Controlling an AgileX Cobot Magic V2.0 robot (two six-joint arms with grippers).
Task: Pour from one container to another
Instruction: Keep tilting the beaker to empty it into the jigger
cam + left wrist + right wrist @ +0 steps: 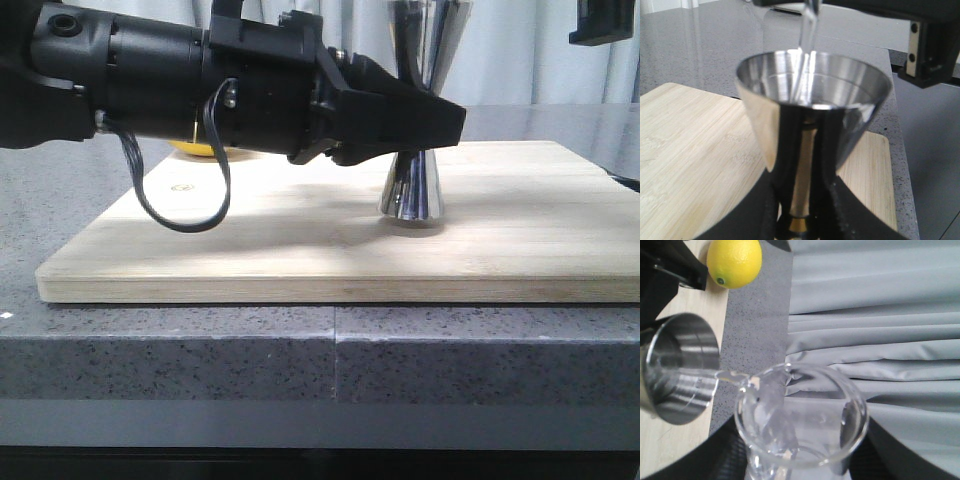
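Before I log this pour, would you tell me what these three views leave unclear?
- Beaker: unseen in the front view; base cut off in the right wrist view.
- Jigger: upper cone cut off and waist behind the left gripper in front.
- Fill level in jigger: glare in the left wrist view.
- Lemon: mostly behind the arm in front.

Mirror-shiny steel jigger (812,115), clear glass beaker (800,425)

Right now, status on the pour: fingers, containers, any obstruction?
Left gripper shut on jigger, upright on board. Right gripper shut on beaker, tipped, stream entering jigger. Lemon off aside, nothing blocking.
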